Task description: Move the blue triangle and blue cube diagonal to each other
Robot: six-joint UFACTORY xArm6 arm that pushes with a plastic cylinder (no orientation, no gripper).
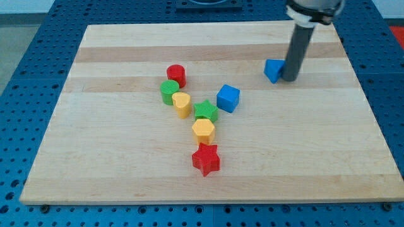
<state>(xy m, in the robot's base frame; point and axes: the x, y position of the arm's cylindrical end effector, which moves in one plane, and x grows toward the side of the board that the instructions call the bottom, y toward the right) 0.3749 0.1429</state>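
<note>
Blue triangle (273, 70) is touching my tip (289, 79) on its right. Blue cube (228, 98) is sitting lower-left, apart. My end effector is showing.

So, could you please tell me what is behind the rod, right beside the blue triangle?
My tip stands against the view's right side of the blue triangle. The rod covers that edge of the triangle and a strip of the wooden board behind it; whether they actually touch cannot be seen.

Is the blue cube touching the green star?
Yes, the blue cube's corner meets the tip of the green star, which lies to the cube's lower left in the view.
</note>
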